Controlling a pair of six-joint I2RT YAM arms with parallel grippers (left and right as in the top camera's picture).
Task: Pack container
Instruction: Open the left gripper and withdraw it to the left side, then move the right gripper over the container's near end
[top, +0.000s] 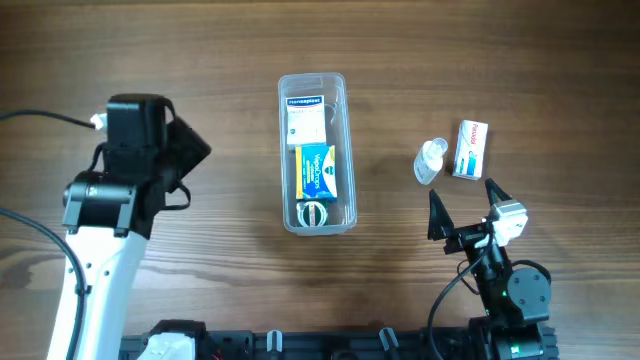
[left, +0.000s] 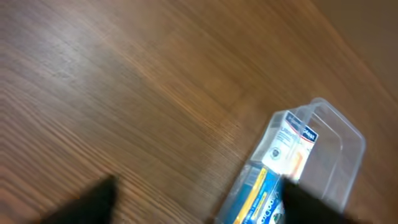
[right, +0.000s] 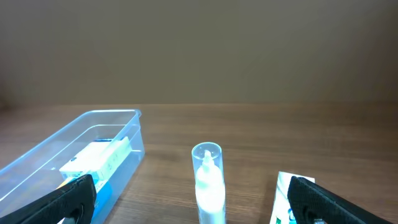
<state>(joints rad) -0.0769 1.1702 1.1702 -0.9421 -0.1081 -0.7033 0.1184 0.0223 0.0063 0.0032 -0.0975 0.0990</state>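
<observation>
The clear plastic container (top: 345, 150) stands upright at the table's middle. It holds a white box (top: 307, 118), a blue and yellow box (top: 318, 171) and a small round item (top: 315, 213). It also shows in the left wrist view (left: 339, 130) and in the right wrist view (right: 74, 134). My left gripper (top: 190, 150) is open and empty, left of the container. My right gripper (top: 462, 205) is open and empty, just in front of a small clear bottle (top: 431, 161) standing on the table. A white box with red and blue print (top: 470, 149) lies right of the bottle.
The bottle (right: 207, 180) stands between my right fingers' line of sight, with the white box (right: 287, 199) at its right. Bare wooden table (top: 200, 60) surrounds everything. A black rail (top: 300, 345) runs along the front edge.
</observation>
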